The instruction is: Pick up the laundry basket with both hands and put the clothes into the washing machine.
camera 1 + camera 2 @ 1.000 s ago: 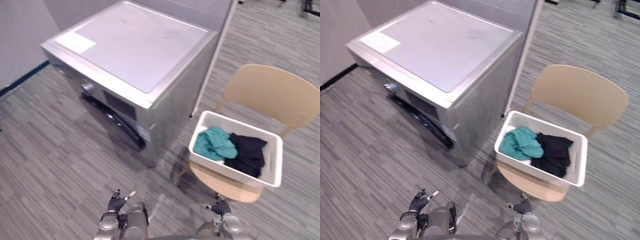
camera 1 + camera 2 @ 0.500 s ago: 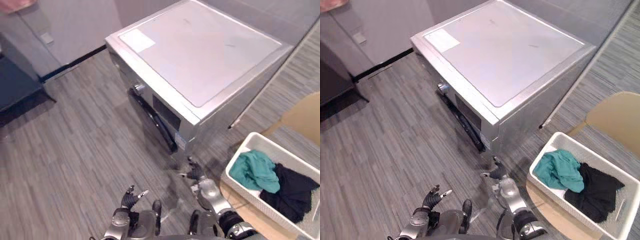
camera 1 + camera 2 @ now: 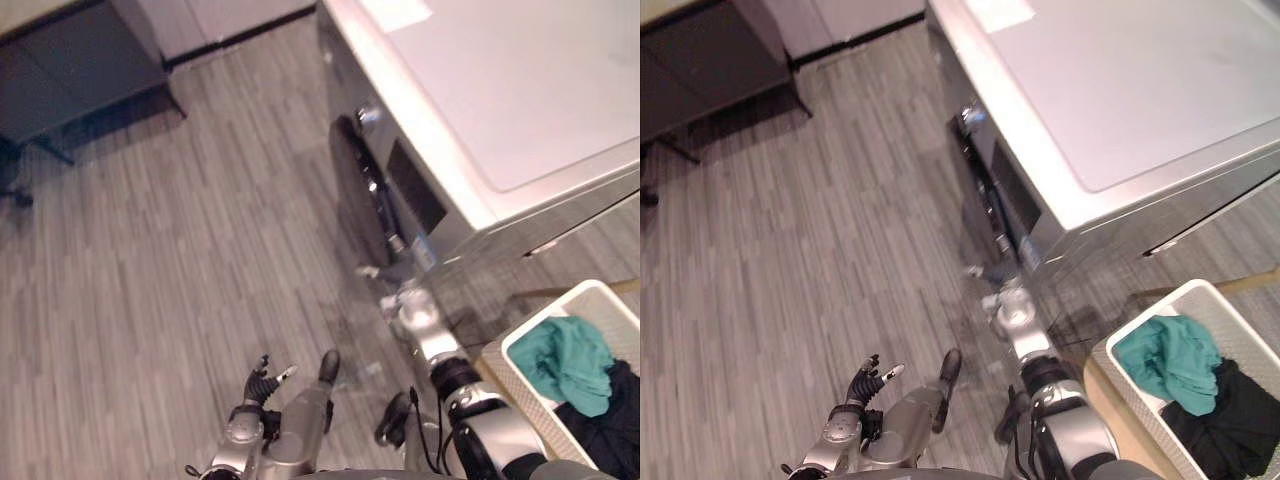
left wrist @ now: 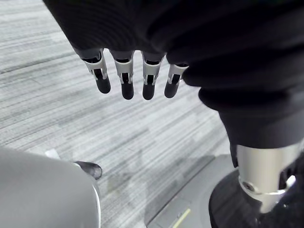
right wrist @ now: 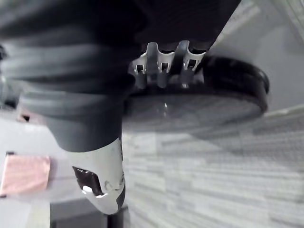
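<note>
The silver washing machine (image 3: 520,90) stands at the upper right, its dark round door (image 3: 362,205) shut and facing the floor space. My right hand (image 3: 416,310) reaches out low in front of that door; in the right wrist view its fingers (image 5: 161,66) point at the door's dark rim (image 5: 247,90) and hold nothing. My left hand (image 3: 262,378) hangs low near my body, its fingers (image 4: 124,80) relaxed over the floor. The white laundry basket (image 3: 525,335) sits at the lower right with a teal garment (image 3: 568,360) and a black garment (image 3: 615,425) inside.
The basket rests on a light wooden chair (image 3: 497,365) beside the washer. A dark cabinet (image 3: 70,70) stands at the upper left by the wall. Grey striped floor (image 3: 180,260) stretches between it and the washer.
The camera has swung left, so the washer and basket sit further right. My right hand has stretched forward toward the washer door. The left hand stays low.
</note>
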{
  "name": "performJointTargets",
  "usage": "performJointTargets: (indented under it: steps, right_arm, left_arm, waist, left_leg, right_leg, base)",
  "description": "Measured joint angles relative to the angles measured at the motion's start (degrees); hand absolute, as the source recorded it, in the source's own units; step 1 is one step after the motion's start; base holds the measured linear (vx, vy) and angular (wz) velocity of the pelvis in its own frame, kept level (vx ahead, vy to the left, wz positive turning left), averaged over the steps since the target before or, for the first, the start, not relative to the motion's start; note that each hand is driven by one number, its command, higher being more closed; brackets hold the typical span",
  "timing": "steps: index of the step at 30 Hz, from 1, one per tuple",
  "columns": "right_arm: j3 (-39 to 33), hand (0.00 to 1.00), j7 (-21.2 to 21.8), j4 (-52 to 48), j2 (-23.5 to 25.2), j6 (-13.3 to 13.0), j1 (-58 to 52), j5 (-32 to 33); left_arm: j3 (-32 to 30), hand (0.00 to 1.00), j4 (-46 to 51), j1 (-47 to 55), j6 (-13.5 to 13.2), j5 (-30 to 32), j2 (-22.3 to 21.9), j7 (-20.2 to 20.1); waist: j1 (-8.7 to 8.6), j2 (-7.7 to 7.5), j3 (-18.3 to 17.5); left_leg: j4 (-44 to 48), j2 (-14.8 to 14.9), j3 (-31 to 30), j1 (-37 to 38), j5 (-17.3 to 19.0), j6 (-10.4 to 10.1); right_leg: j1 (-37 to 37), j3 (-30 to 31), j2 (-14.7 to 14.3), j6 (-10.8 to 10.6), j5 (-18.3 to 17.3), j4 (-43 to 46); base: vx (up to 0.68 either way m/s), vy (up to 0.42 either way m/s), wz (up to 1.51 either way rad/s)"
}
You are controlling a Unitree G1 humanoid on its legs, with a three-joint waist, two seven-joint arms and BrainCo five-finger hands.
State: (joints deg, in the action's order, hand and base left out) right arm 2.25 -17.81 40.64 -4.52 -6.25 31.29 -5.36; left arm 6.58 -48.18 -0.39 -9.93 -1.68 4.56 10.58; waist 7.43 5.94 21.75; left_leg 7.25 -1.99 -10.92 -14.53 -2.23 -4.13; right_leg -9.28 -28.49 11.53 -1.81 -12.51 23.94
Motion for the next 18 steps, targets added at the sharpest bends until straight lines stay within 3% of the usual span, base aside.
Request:
performJointTargets:
  steps: [4,10,14,18]
  right_arm:
    - [-1.3,0.0,-2.4,-1.5,-2.4,0.1,4.0,0.2]
    - [-1.7,0.0,-3.7,1.4,-3.9,-0.1,12.0,1.8]
    - [-2.1,0.0,-6.1,2.0,-4.2,-2.3,12.6,4.1]
    - [-2.1,0.0,-7.6,2.9,-5.3,-2.2,15.1,7.1]
  left_arm:
    - [-0.6,0.0,0.4,-0.2,-0.1,-0.5,1.2,0.9]
    - [-0.3,0.0,0.7,-0.9,-0.7,-1.4,1.3,0.8]
    - [0.3,0.0,0.9,-2.0,-1.7,-2.8,1.3,0.8]
    - [0.7,0.0,1.8,-3.5,-1.9,-3.0,1.3,0.8]
  waist:
    - [0.22,0.08,1.2]
    - [2.31,0.25,1.5]
    - [2.7,0.53,1.6]
    - [2.84,0.93,1.8]
  left_leg:
    - [-1.4,-0.2,1.4,-2.1,-1.7,-0.4]
    - [-1.5,-0.6,1.1,-6.3,-3.7,0.0]
    - [-2.2,-1.4,-1.2,-8.0,-4.8,-0.2]
    - [-2.5,-1.6,-4.4,-10.9,-5.2,-1.0]
  right_leg:
    - [-3.5,0.1,1.7,-0.1,-0.7,2.9]
    - [-8.6,0.1,2.7,0.0,-0.6,5.3]
    - [-9.8,-2.2,3.8,0.0,-1.4,7.0]
    - [-11.1,-6.4,4.6,-0.1,-1.9,7.9]
  base:
    - [-0.2,0.038,0.12]
    - [-0.06,-0.014,0.05]
    - [-0.01,-0.06,0.25]
    - [-0.07,-0.083,0.23]
